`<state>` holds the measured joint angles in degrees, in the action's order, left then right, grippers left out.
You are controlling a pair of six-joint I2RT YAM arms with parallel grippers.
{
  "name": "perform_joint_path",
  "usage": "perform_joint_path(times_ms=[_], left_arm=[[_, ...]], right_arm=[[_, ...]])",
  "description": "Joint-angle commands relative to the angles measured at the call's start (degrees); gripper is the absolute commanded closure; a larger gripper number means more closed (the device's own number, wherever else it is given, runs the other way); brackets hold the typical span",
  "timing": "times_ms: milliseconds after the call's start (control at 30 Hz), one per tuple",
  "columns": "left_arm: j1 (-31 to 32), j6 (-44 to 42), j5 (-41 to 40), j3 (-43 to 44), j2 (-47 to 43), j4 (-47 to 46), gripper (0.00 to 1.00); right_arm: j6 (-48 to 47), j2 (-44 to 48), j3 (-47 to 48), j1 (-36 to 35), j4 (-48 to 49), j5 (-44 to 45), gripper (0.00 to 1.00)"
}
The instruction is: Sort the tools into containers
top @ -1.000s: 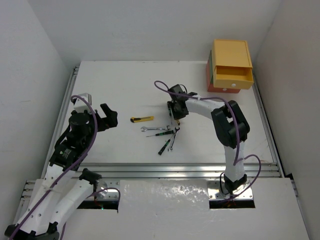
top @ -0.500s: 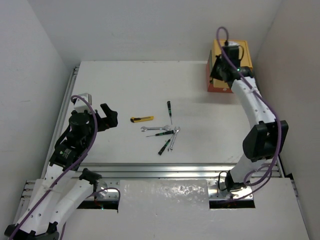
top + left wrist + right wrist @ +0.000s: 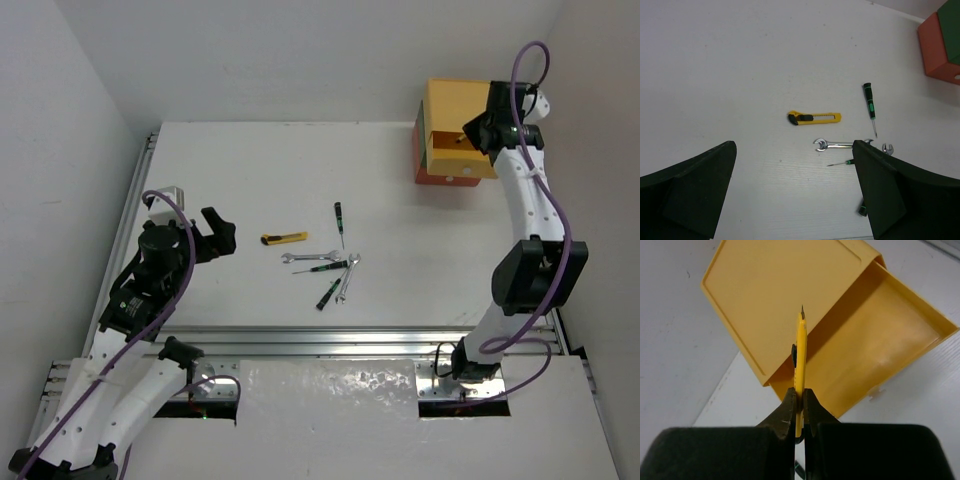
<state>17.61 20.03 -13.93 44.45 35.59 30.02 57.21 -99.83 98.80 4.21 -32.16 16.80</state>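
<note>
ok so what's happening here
The right hand is shut on a yellow-black utility knife, holding it over the open yellow drawer. The left hand hangs open on the other side of the table, holding nothing. The other utility knife, the wrenches and the thin black-green screwdrivers lie unsorted on the table.

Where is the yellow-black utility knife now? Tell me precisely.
In the right wrist view, the yellow-black utility knife is pinched in the right gripper, tip out over the open yellow drawer at the far right of the table.
</note>
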Motion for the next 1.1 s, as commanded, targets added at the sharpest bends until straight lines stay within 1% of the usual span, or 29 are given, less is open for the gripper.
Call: perform_joint_path(times_ms=[0, 67, 100, 167, 200, 233, 267, 300, 333, 367, 433, 500, 600, 700, 733, 767, 800, 833, 867, 900, 933, 967, 1000, 1033, 1067], left_arm=[[0.6, 0.3, 0.0, 0.6, -0.2, -1.4, 0.0], [0.6, 0.3, 0.0, 0.6, -0.2, -1.4, 0.0], [0.6, 0.3, 0.0, 0.6, -0.1, -1.2, 0.0], [0.6, 0.3, -0.2, 0.6, -0.2, -1.2, 0.0], [0.6, 0.3, -0.2, 0.6, -0.2, -1.2, 0.0], [0.6, 0.3, -0.2, 0.6, -0.3, -1.2, 0.0], [0.6, 0.4, -0.2, 0.6, -0.3, -1.3, 0.0], [0.6, 0.3, -0.2, 0.6, -0.3, -1.3, 0.0], [0.6, 0.3, -0.1, 0.6, -0.3, -1.3, 0.0], [0.7, 0.3, -0.1, 0.6, -0.3, -1.3, 0.0], [0.7, 0.3, -0.1, 0.6, -0.4, -1.3, 0.0], [0.7, 0.4, -0.2, 0.6, -0.4, -1.3, 0.0], [0.7, 0.4, -0.3, 0.6, 0.0, -1.4, 0.0], [0.7, 0.7, 0.4, 0.9, 2.6, -1.3, 0.0], [0.7, 0.8, 1.3, 1.3, 5.2, -1.3, 0.0], [0.7, 2.4, 1.9, 2.1, 7.2, -0.8, 0.0], [0.7, 3.5, 2.3, 3.0, 9.6, 0.9, 0.0], [0.7, 5.3, 5.0, 4.9, 14.3, 1.5, 0.01], [0.7, 7.9, 7.5, 5.5, 16.4, 0.7, 0.01], [0.7, 9.4, 11.8, 5.7, 20.4, -0.7, 0.02], [0.7, 13.2, 12.3, 5.8, 22.4, -2.1, 0.01], [0.8, 15.5, 11.7, 6.1, 24.2, -3.4, 0.01], [0.9, 18.9, 9.0, 6.8, 27.9, -3.8, 0.0], [1.0, 19.5, 7.1, 7.2, 30.0, -4.4, 0.0], [1.7, 19.8, 4.8, 9.0, 31.9, -4.9, 0.0]], right_arm=[[6.9, -2.7, 2.4, 1.1, 0.3, -0.1, 1.0], [7.8, -3.9, 3.1, 1.6, -0.3, -2.7, 1.0], [8.5, -4.3, 2.9, 1.8, -1.0, -2.7, 0.98], [9.3, -3.6, 0.1, 1.8, 0.4, -2.5, 0.96], [9.8, -2.7, -0.8, 1.8, 1.4, -2.1, 0.94], [9.8, -2.3, -1.7, 1.8, 2.0, -2.0, 0.88], [9.8, -2.0, -2.5, 1.8, 2.5, -1.9, 0.78], [9.1, -1.9, -2.5, 1.9, 2.9, -1.9, 0.59], [8.5, -2.0, -2.1, 1.9, 2.9, -2.1, 0.53], [8.1, -2.2, -0.8, 1.9, 2.6, -2.3, 0.43], [6.5, -2.7, 1.5, 1.9, 1.9, -2.7, 0.34], [5.5, -2.7, 2.5, 1.9, 1.7, -3.1, 0.32], [1.5, -2.2, 4.5, 1.9, 2.6, -4.3, 0.31], [-3.3, -1.6, 7.2, 1.7, 4.2, -9.8, 0.31], [-5.0, -1.7, 9.9, 1.5, 3.6, -13.9, 0.3], [-6.7, -1.9, 11.4, 0.7, 2.6, -15.6, 0.3], [-10.9, -1.8, 12.8, 0.0, 0.3, -16.5, 0.3], [-13.4, -1.6, 14.5, -0.8, -1.0, -16.8, 0.29], [-15.7, -0.3, 14.5, -2.8, -3.6, -19.1, 0.28], [-20.8, 0.9, 12.3, -3.8, -4.6, -19.1, 0.26], [-23.4, 2.3, 10.1, -7.9, -5.2, -18.5, 0.22], [-25.4, 6.3, 7.4, -9.6, -5.8, -17.8, 0.19], [-29.0, 8.6, 0.5, -13.2, -5.7, -17.2, 0.13], [-30.7, 11.0, -3.7, -14.9, -5.5, -16.9, 0.08], [-33.5, 16.1, -7.5, -16.3, -4.8, -16.9, 0.04]])
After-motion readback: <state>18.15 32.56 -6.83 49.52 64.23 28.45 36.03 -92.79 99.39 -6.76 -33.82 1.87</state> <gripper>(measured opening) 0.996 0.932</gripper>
